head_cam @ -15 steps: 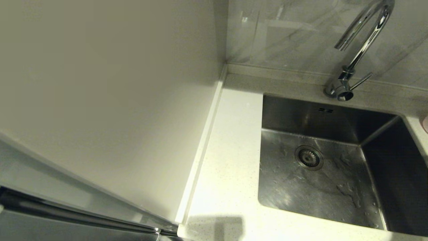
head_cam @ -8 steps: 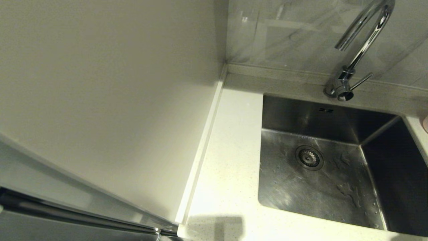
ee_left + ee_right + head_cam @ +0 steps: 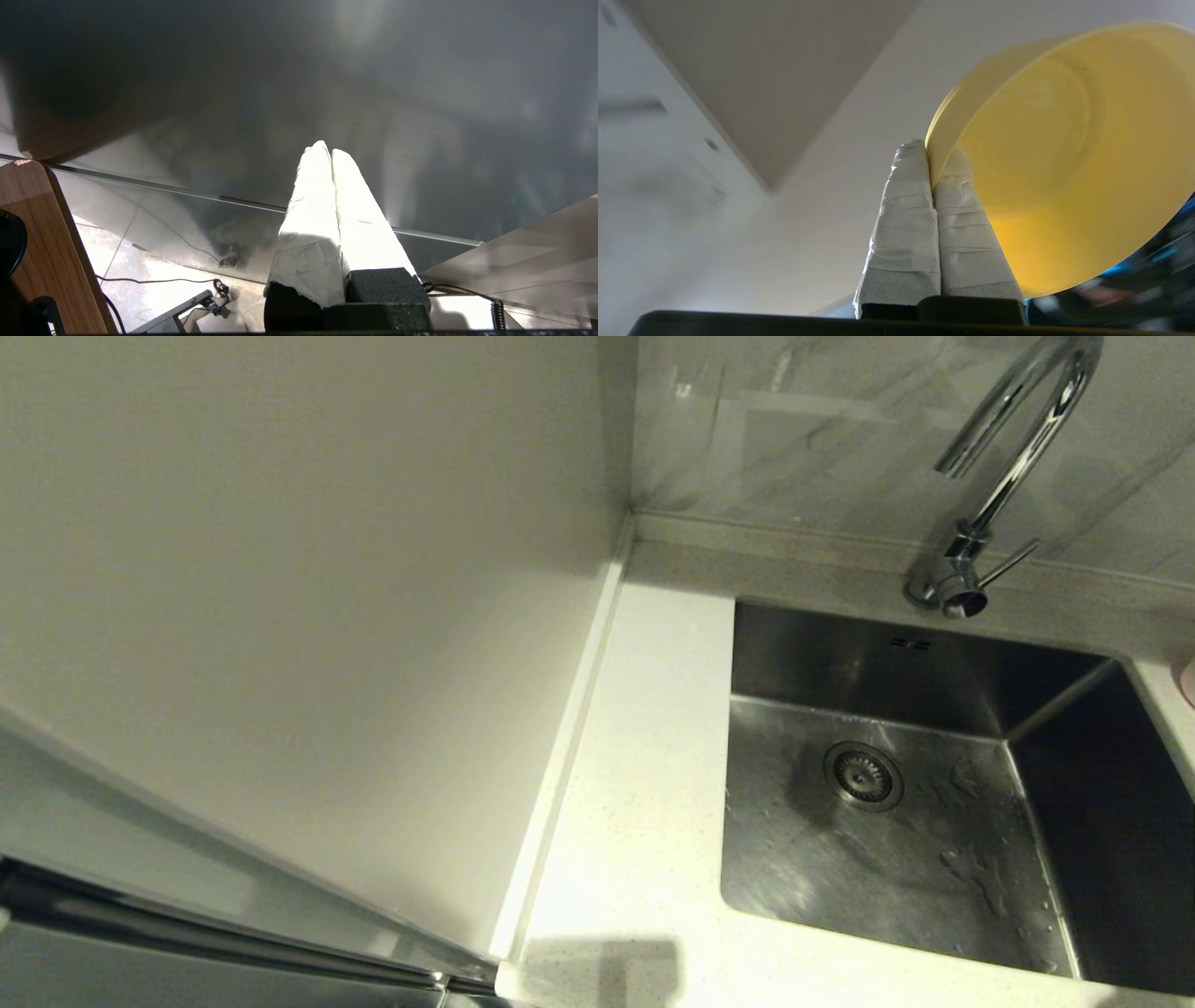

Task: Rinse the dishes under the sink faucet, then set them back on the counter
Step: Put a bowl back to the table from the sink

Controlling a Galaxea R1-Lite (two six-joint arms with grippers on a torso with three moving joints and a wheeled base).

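The yellow-green bowl [image 3: 1064, 158] is pinched by its rim between the fingers of the right pincer [image 3: 930, 154], one wrapped finger inside the rim and the other outside. The bowl is tipped so that its open hollow faces the wrist camera. Behind it in that view are a pale wall, a blurred ceiling and some dark, blurred things with blue lights; neither the bowl nor the right pincer shows in the head view.

In the head view the sink [image 3: 934, 859] lies at the right, a brushed steel basin with a round strainer drain [image 3: 862, 775] and two small overflow slots on its far wall. Water marks and drops streak its floor. The chrome gooseneck faucet [image 3: 1013, 457] stands at the far rim of the basin, its thin lever pointing to the right, and no stream runs from the spout. The white speckled desk [image 3: 635, 784] borders the sink on the left and near sides, with a raised edge strip against the plain wall panel [image 3: 308, 616]. A sliver of a pale pink dish [image 3: 1188, 679] sits on the desk at the picture's right edge, just beside the sink.

The left pincer [image 3: 331, 151] hangs parked away from the desk, its white-wrapped fingers pressed together on nothing, over a tiled floor with cables.
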